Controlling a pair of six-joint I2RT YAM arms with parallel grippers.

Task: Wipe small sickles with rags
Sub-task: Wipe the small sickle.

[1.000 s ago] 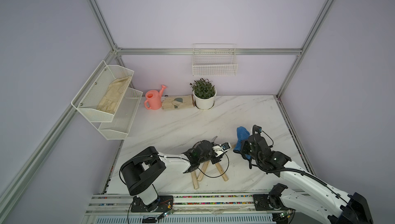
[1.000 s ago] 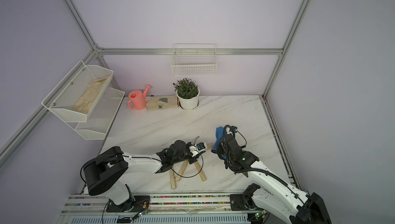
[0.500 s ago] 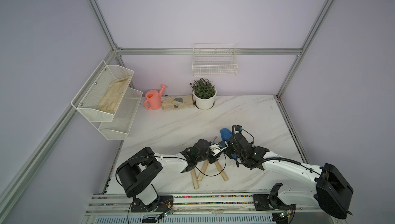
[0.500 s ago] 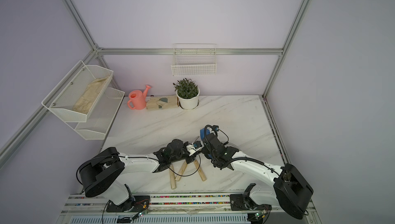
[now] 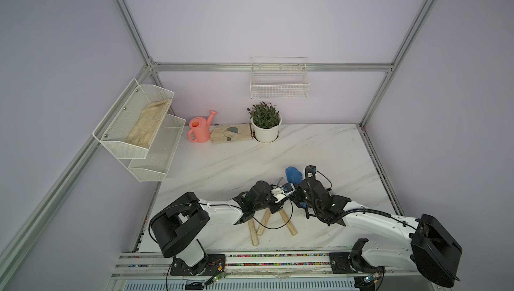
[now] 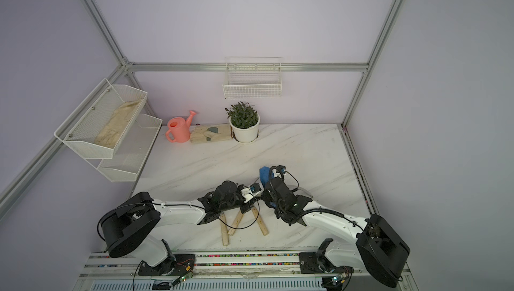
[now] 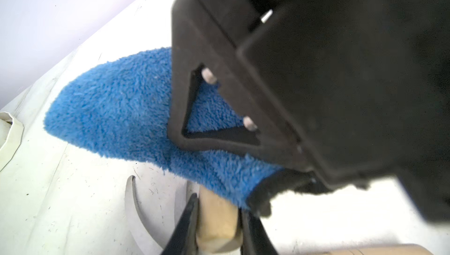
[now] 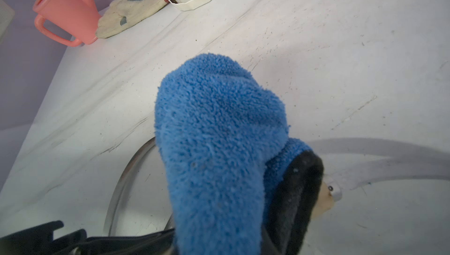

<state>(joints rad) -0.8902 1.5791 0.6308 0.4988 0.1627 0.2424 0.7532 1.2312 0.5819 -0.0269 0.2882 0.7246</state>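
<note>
Three small sickles lie close together at the table's front, their pale wooden handles (image 5: 288, 223) (image 6: 236, 223) fanned out toward the front edge. My left gripper (image 7: 219, 214) (image 5: 278, 202) is shut on one sickle's handle (image 7: 216, 227). A curved grey blade (image 7: 135, 205) lies on the table beside it. The blue fluffy rag (image 5: 293, 175) (image 6: 264, 174) (image 8: 219, 144) hangs from my right gripper (image 8: 219, 244) (image 5: 298, 191), which is shut on its black-trimmed end. The rag (image 7: 121, 110) rests over the far end of the held handle. A blade (image 8: 121, 185) curves under it.
At the back stand a pink watering can (image 5: 199, 131), beige work gloves (image 5: 230, 134) and a potted plant (image 5: 265, 125). A two-tier mesh shelf (image 5: 133, 125) holding a glove hangs on the left wall. A wire basket (image 5: 279, 84) hangs on the back wall.
My right arm has swung left with the rag, bringing it from the right side up against the left gripper and the sickles. The left arm has hardly moved.
</note>
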